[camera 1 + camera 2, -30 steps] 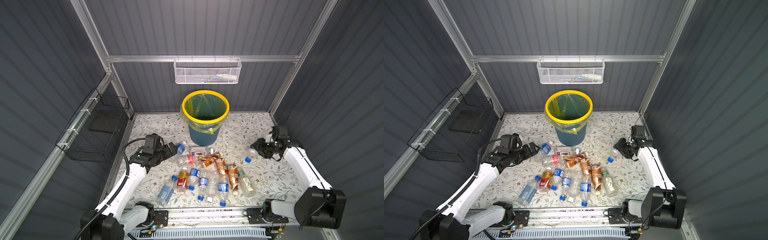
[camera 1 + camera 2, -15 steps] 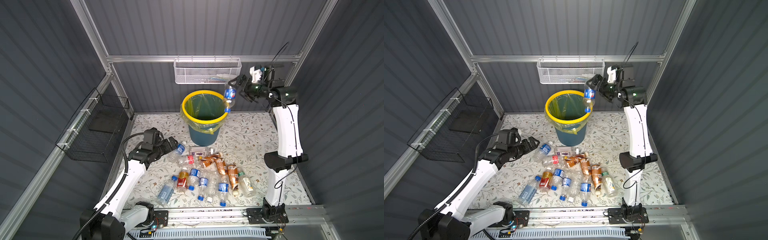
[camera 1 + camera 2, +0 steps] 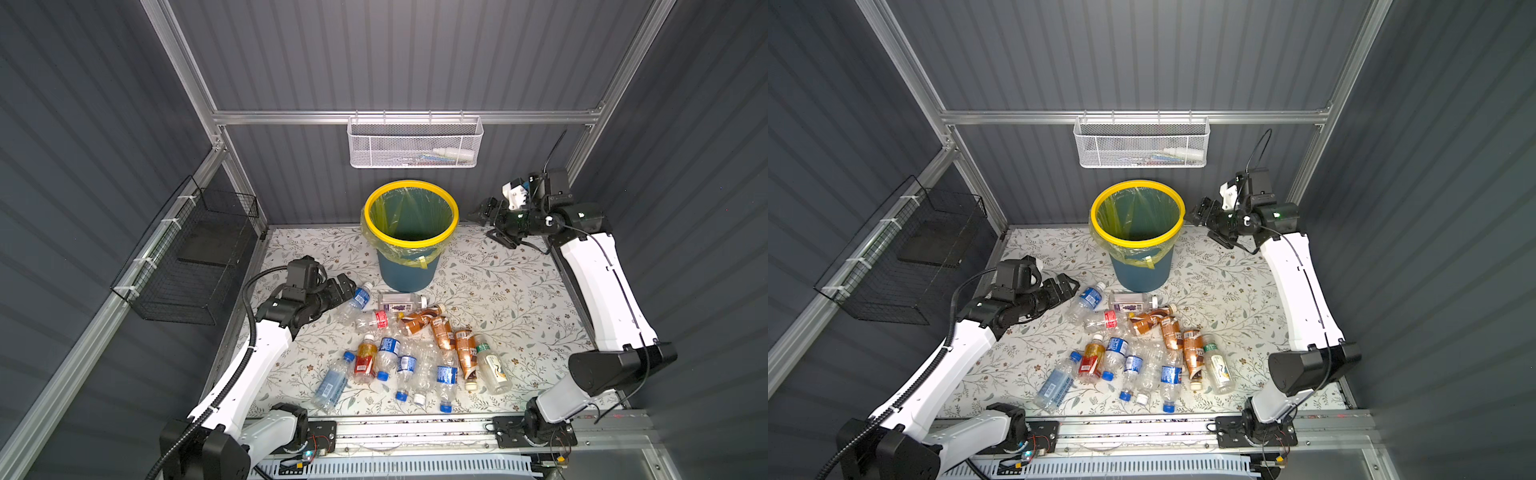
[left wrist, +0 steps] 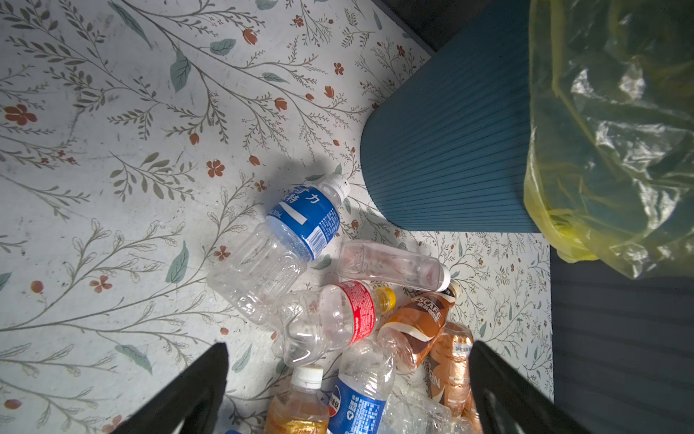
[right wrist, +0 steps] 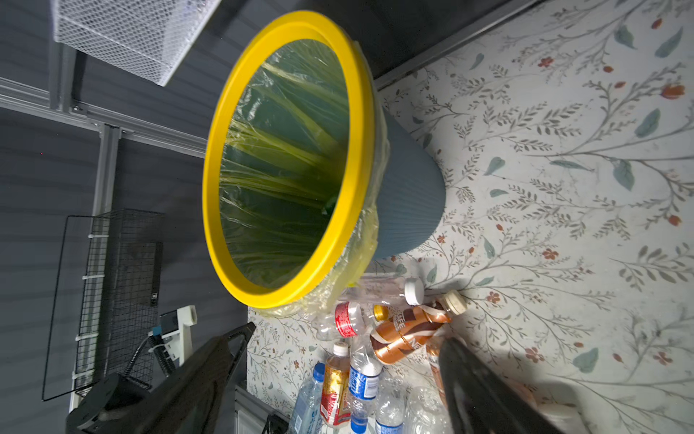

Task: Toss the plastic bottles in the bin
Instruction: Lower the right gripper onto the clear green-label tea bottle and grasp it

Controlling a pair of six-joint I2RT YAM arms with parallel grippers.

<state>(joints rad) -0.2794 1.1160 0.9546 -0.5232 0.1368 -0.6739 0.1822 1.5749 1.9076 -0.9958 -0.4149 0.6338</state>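
Observation:
The bin (image 3: pixel 409 242) (image 3: pixel 1137 242), dark teal with a yellow rim and a yellow-green liner, stands at the back middle of the floral table. Several plastic bottles (image 3: pixel 415 349) (image 3: pixel 1142 345) lie in a heap in front of it. My left gripper (image 3: pixel 347 286) (image 3: pixel 1070 286) is open and low, just left of a clear blue-labelled bottle (image 3: pixel 357 297) (image 4: pixel 300 221); nothing sits between its fingers (image 4: pixel 210 375). My right gripper (image 3: pixel 484 218) (image 3: pixel 1200 218) hangs open and empty beside the bin's right rim (image 5: pixel 360 131).
A white mesh basket (image 3: pixel 415 143) hangs on the back wall above the bin. A black wire basket (image 3: pixel 195 257) is fixed to the left wall. The metal rail (image 3: pixel 415 428) with both arm bases runs along the table's front edge.
The right arm swung a blue-labelled bottle up from the table's right side to the bin's rim, let it go, and has dropped lower, empty. The left gripper rose slightly.

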